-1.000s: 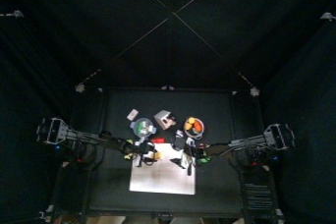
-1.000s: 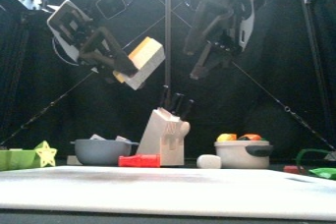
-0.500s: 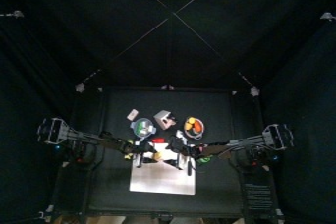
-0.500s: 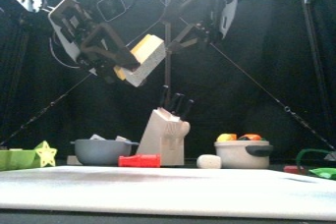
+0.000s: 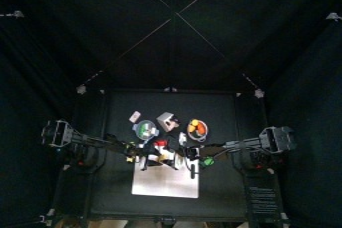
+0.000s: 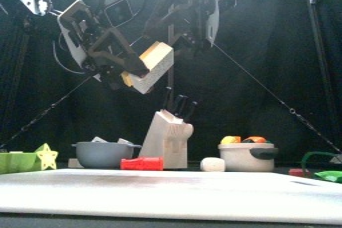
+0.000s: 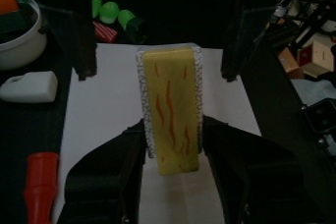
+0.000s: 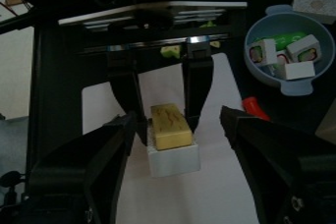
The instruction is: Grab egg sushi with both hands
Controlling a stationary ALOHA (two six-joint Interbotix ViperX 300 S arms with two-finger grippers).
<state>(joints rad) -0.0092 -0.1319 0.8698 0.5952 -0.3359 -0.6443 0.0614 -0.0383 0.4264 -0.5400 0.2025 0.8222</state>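
Above white mat (image 7: 105,120); left pincer (image 7: 171,154) clamps egg sushi (image 7: 172,110); right pincer (image 8: 178,130) spread, flanking it

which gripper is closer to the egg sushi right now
Left. The left gripper holds the egg sushi between its jaws in the air; the right gripper is open facing it, not touching.

Below the egg sushi (image 6: 150,64) you have open air; the knife block (image 6: 167,138) and bowls crowd the table's back.

Red item hides part of the knife block's base.
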